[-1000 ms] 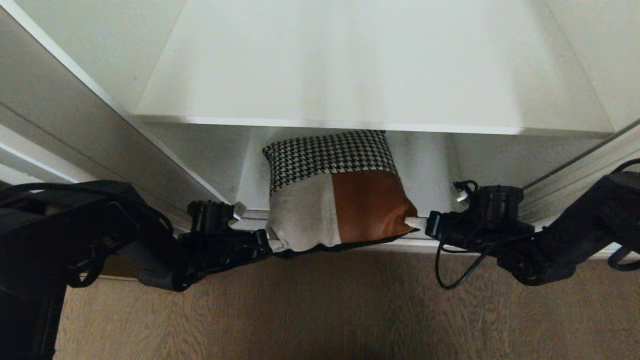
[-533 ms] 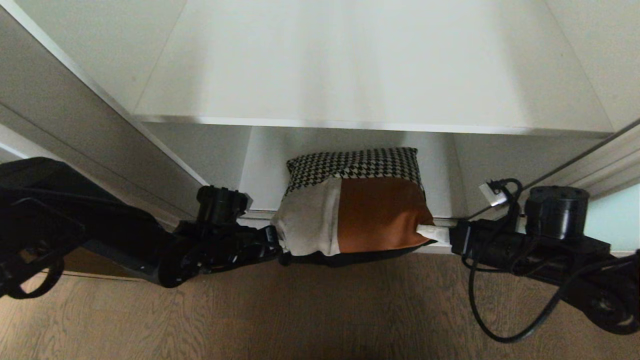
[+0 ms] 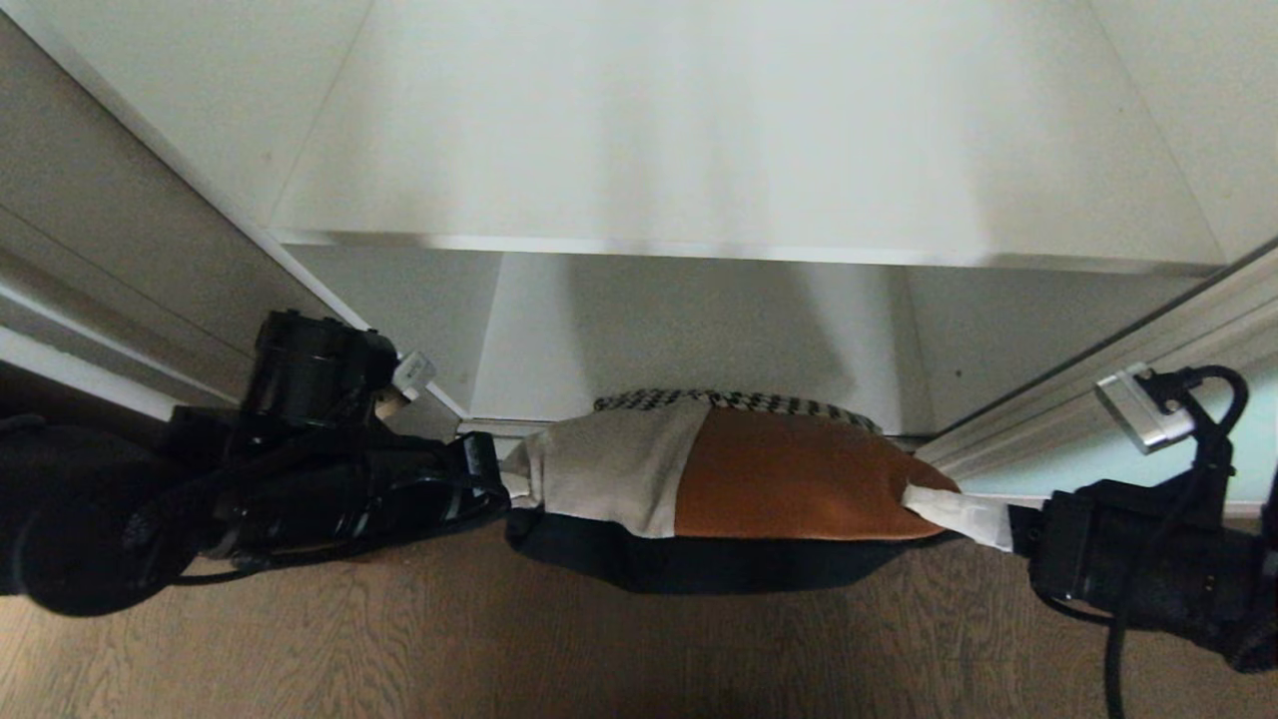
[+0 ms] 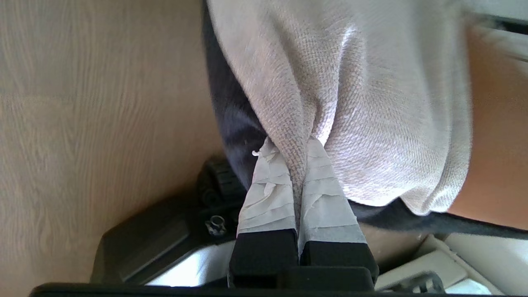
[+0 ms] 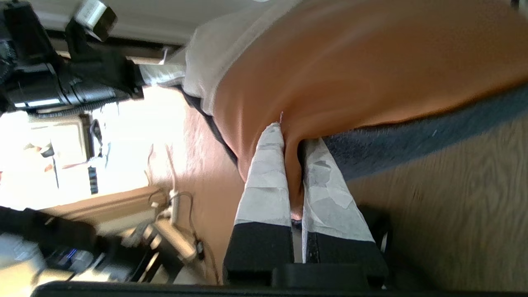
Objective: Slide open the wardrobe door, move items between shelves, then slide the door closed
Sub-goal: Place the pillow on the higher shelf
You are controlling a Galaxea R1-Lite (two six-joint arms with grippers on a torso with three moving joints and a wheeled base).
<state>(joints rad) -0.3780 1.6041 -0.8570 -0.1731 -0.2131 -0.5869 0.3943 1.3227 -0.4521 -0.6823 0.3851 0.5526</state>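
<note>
The cushion [image 3: 739, 479] hangs stretched between my two grippers, over the floor just in front of the wardrobe's lower shelf [image 3: 699, 330]. Its beige-grey and rust-brown patches face up, the houndstooth strip shows at its far edge and the navy back sags below. My left gripper [image 3: 509, 484] is shut on the beige corner [image 4: 371, 103], with fabric pinched between its taped fingers [image 4: 268, 185]. My right gripper [image 3: 929, 499] is shut on the rust-brown corner [image 5: 350, 62]. The upper shelf [image 3: 719, 150] is bare. The sliding wardrobe door [image 3: 1263, 439] shows at the far right.
Grey-brown wood-grain floor [image 3: 639, 649] lies under the cushion. The wardrobe's bottom track [image 3: 489, 427] runs behind it. A grey side panel [image 3: 120, 230] slants along the left. The door's silver frame [image 3: 1098, 399] slants in from the right, close to my right arm.
Both grippers have drawn the cushion out of the lower shelf towards me and spread apart. The cushion now lies flatter, with only a sliver of houndstooth showing.
</note>
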